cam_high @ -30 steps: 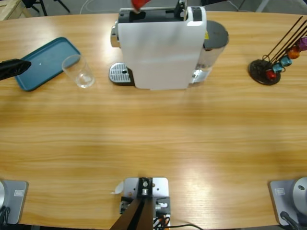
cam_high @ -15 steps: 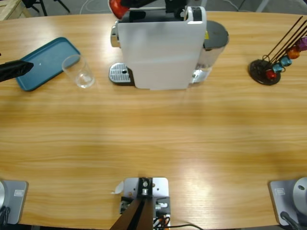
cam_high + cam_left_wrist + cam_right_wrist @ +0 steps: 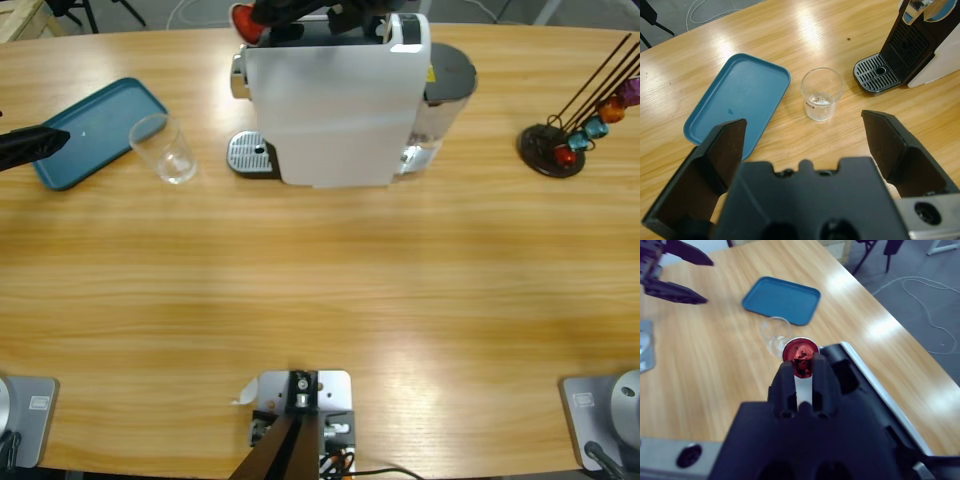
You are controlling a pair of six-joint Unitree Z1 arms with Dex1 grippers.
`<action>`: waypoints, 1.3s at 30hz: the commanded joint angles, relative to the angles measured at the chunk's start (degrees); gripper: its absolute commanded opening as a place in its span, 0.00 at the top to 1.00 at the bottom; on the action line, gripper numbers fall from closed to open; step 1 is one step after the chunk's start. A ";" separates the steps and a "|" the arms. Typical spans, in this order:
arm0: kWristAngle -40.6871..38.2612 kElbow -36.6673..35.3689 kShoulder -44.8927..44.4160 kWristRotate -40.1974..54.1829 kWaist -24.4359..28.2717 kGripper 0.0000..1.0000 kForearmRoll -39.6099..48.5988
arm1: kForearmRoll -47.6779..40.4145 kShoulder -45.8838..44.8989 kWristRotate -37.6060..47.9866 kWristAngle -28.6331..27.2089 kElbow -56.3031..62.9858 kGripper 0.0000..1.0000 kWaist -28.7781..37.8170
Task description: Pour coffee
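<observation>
The red coffee capsule (image 3: 800,355) is held pinched in the closed jaws of the right gripper (image 3: 290,12) over the top rear of the white, boxy coffee machine (image 3: 335,100); it has been carried a little lower over the machine's black top since a second ago. A clear, round glass (image 3: 821,94) stands on the wooden table (image 3: 320,290) beside the machine's perforated metal drip tray (image 3: 876,75). Left of the machine lies a smooth teal tray (image 3: 737,102) with rounded corners. The left gripper (image 3: 810,137) is seen spread wide, unmoved.
</observation>
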 commanded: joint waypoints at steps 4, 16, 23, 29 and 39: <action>0.60 1.53 1.57 -0.43 -0.35 0.00 0.03 | 1.92 1.40 -1.65 -5.88 0.28 1.00 1.50; 0.60 1.47 1.66 -0.43 -0.35 0.00 0.03 | 1.92 3.35 -1.73 -6.14 -1.71 1.00 1.51; 0.60 1.53 1.66 -0.43 -0.35 0.00 0.05 | 1.92 4.10 -1.73 -6.02 -1.67 1.00 2.04; 0.60 1.45 1.66 -0.43 -0.35 0.00 0.03 | 1.95 3.60 -1.73 -7.05 0.37 1.00 2.04; 0.69 1.45 1.66 -0.52 -0.35 0.00 0.03 | 2.53 4.21 -1.73 -8.00 0.98 1.00 2.04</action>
